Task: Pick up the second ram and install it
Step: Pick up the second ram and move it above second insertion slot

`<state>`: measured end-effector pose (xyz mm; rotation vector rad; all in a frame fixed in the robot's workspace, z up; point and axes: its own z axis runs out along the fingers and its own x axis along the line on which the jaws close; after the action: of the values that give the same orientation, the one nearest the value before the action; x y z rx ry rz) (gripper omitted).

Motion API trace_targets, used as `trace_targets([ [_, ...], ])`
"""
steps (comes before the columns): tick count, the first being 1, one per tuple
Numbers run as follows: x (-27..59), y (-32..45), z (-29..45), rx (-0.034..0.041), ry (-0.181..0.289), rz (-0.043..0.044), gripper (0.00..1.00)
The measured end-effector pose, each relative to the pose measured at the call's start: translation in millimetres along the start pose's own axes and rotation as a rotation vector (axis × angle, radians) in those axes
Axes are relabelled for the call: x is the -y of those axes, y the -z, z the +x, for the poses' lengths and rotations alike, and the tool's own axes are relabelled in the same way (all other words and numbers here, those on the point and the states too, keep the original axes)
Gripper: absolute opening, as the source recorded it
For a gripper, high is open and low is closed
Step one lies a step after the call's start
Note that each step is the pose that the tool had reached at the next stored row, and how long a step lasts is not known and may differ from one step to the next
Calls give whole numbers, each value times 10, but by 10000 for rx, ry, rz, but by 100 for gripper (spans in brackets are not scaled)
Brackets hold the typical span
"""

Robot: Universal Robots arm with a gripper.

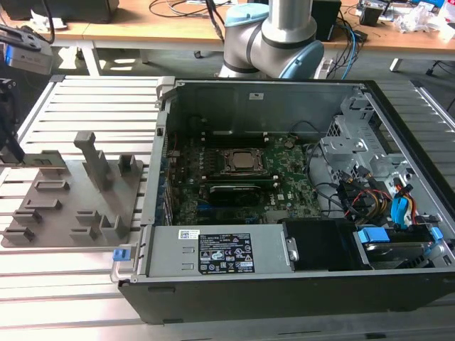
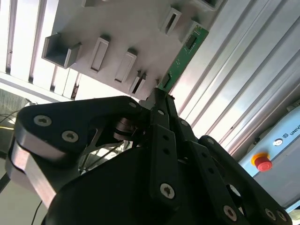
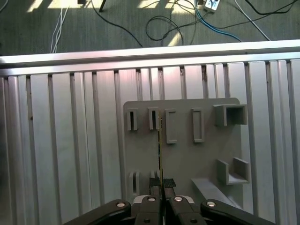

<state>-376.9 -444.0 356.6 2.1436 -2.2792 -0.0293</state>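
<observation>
- Pinches one short end of the green memory stick (image 2: pixel 183 58) with the gripper (image 2: pixel 160 95), black fingers (image 2: pixel 164 111) pressed against its two flat faces in the second wrist view.
- Shows the same hold in the first wrist view: gripper (image 3: pixel 161 184) clamped on the near end of the memory stick (image 3: pixel 160 150), which appears edge-on as a thin line.
- Stands the stick on its long edge over the grey tray (image 3: pixel 187 159), between two of the tray's raised slots; cannot tell whether seated in the tray or lifted clear of it.
- Turns small dark chips toward the camera in the second wrist view, with the stick running along the tray (image 2: pixel 122 28) edge.
- Puts the gripper (image 1: pixel 9 145) at the tray (image 1: pixel 60 195) edge on the exterior view's left, well apart from the open computer case (image 1: pixel 284 305).
- Rests on the slatted metal table (image 1: pixel 57 298): tray just beside the case's side wall.
- Lies flat inside the case: a green main board (image 1: pixel 284 192).
</observation>
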Motion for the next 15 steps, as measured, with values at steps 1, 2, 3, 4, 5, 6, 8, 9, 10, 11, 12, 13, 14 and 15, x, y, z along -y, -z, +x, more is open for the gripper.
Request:
trace_targets([
  [1,0,24,0,-1,0,0,13],
  [2,0,43,0,1,1,0,13],
  [3,-1,56,0,0,0,0,13],
  [4,-1,76,0,0,1,0,13],
  [5,-1,93,0,0,0,0,13],
  [6,-1,103,0,0,1,1,13],
  [8,-2,128,0,0,1,0,13],
  [9,-2,141,-1,0,1,-1,13],
  [10,-2,162,-1,0,1,0,13],
  [11,-2,187,-1,0,1,0,13],
  [12,-3,198,-1,0,1,1,13],
  [13,-3,210,-1,0,0,0,13],
  [14,-3,230,-1,0,1,1,13],
  [15,-3,263,-1,0,1,1,13],
])
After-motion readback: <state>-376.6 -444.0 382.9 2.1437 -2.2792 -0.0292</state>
